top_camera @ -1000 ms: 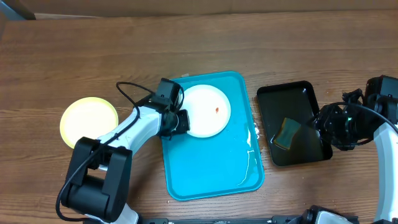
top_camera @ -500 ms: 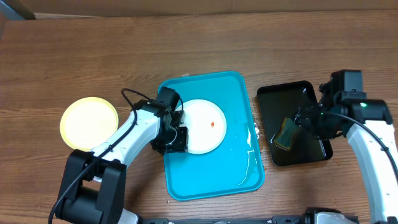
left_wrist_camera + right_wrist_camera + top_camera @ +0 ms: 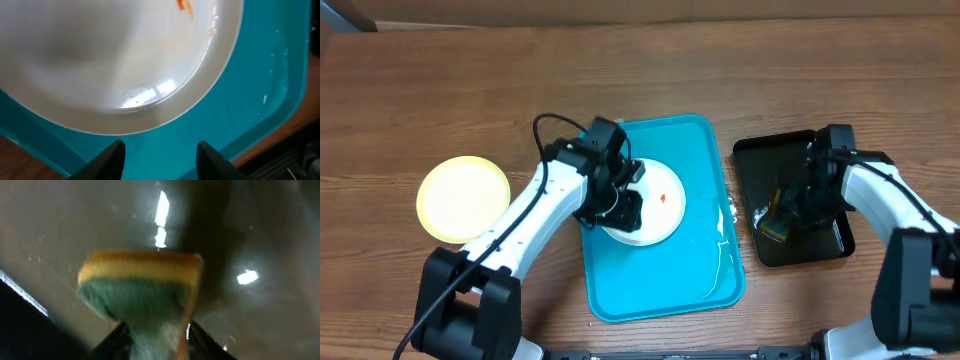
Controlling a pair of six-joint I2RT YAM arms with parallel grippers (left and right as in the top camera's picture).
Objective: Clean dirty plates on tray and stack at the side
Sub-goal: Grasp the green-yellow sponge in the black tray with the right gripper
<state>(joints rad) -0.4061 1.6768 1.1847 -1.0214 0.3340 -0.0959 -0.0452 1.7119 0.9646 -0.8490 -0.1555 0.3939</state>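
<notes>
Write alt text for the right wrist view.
A blurred sponge, yellow on top and green below, is pinched in the right gripper at the bottom of the frame. Behind it is the glossy black tray, showing bright glints of reflected light.

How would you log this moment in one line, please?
left gripper: jaws open by white plate on blue tray | right gripper: jaws shut on sponge, black tray | yellow plate: on table
</notes>
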